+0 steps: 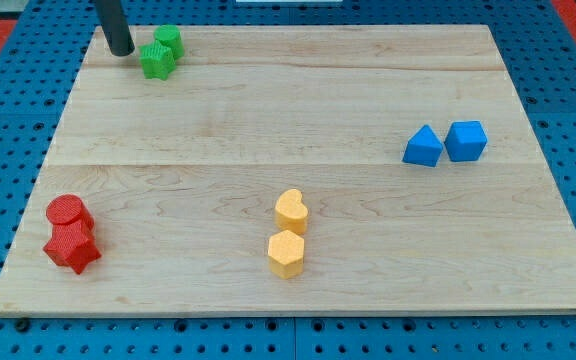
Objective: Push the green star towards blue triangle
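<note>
My tip [121, 50] — a bare rod, nothing gripped — is sitting just left of the green star [156, 61], well apart from the blue triangle [423, 147].

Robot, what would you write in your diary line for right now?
my tip: just left of green star | green star: top left, beside green cylinder | blue triangle: far right | push: not done

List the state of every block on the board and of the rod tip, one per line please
my tip: down on the board, just to the view's left of the green star
green star: flat, touching the green block
green block: flat, a cylinder
blue triangle: flat, beside the blue cube
blue cube: flat
yellow heart: flat
yellow hexagon: flat
red cylinder: flat
red star: flat
</note>
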`<action>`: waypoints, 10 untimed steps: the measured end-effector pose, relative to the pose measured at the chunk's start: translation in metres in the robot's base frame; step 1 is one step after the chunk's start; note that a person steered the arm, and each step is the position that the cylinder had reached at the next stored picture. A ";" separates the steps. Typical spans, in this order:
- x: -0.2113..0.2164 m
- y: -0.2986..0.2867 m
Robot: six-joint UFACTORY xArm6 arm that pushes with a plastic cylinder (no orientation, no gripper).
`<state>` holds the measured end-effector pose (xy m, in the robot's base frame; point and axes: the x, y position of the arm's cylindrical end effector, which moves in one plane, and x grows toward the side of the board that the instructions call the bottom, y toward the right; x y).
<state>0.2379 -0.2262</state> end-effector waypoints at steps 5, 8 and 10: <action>0.115 0.083; 0.159 0.122; 0.192 0.194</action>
<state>0.4295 -0.0323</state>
